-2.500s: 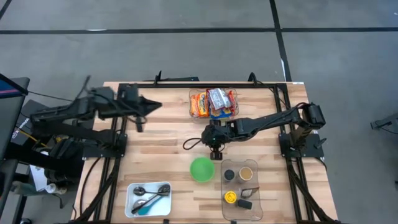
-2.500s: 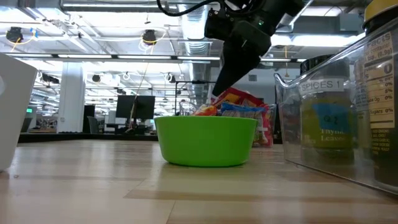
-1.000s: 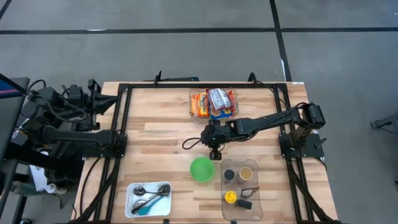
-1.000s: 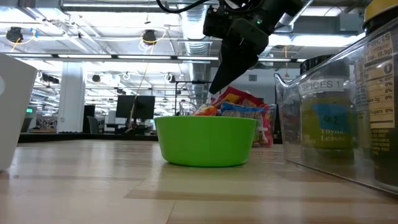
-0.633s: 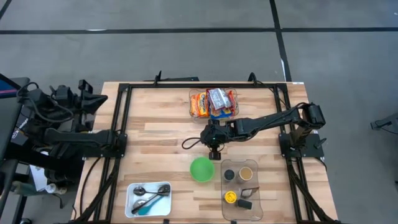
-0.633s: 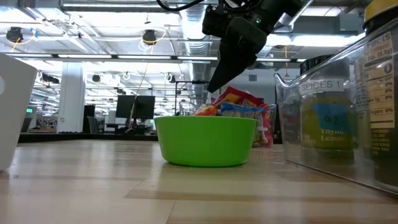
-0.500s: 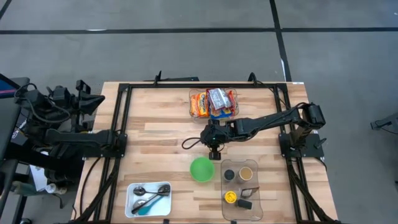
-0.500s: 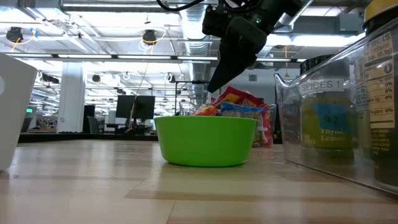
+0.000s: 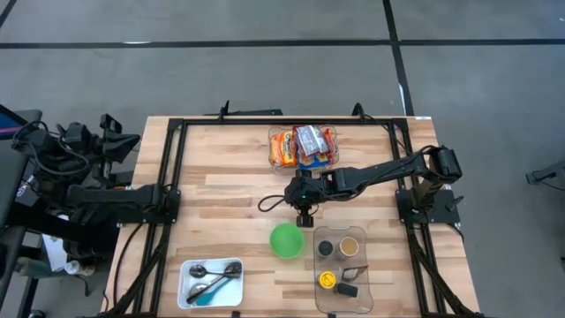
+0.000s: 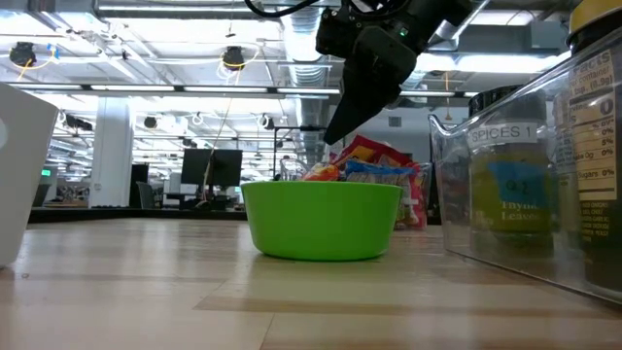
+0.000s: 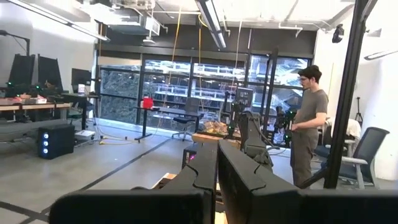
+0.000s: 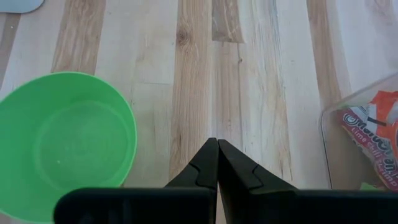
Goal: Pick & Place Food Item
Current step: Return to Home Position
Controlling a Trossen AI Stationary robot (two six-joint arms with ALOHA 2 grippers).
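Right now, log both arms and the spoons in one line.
left gripper: shut, beyond table left edge | right gripper: shut, over bare wood between green bowl and snack bin | spoons: in white bin

A green bowl sits mid-table. Above it hangs the right gripper, jaws together, tilted downward. Snack packets show behind the bowl. A clear bin holding a spice jar stands right, a white bin left.

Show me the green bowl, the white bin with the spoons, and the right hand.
green bowl [image 9: 286, 240]: high view, centre of its empty inside.
white bin [image 9: 182, 284]: high view, its left wall.
right hand [image 12: 217, 142]: right wrist view, where its shut fingertips meet.
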